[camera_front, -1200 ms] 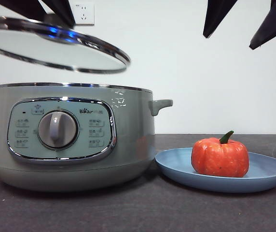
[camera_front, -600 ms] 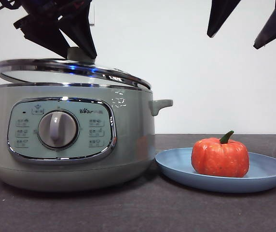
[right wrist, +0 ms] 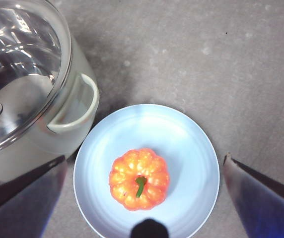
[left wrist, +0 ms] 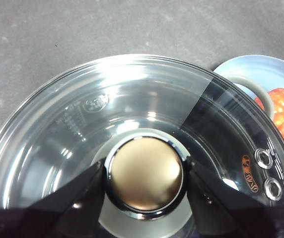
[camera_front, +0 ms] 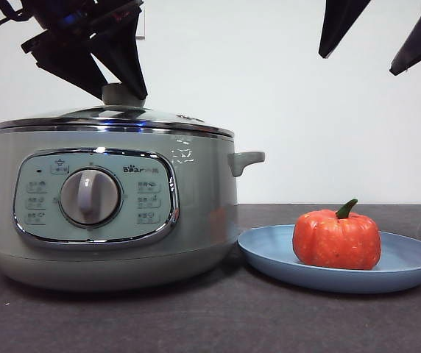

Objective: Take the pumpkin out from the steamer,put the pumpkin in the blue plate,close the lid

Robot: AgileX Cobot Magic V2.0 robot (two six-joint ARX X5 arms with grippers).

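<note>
Front view, left side: my left gripper is right over the steamer, jaws pinched on the knob of the lid.
What changed: a second ago I had the lid hanging tilted well above the pot; half a second ago it was just above the rim, a bit slanted; now it sits flat with its steel rim on the steamer's rim all the way round, as far as I can see.
Left wrist view: both jaws touch the sides of the knob, one each side, so I've got hold of it, no gap showing.
What that means: lid looks seated, so closing is pretty much done. I'd guess all that's left is letting go and lifting off without dragging the lid sideways.
Middle to right: the pumpkin sits upright, stem up, in the blue plate, just beside the steamer. It hasn't budged in the last second.
Right side: my right gripper hangs high over the plate, jaws spread wide and holding nothing; the right wrist view looks straight down on the pumpkin.
</note>
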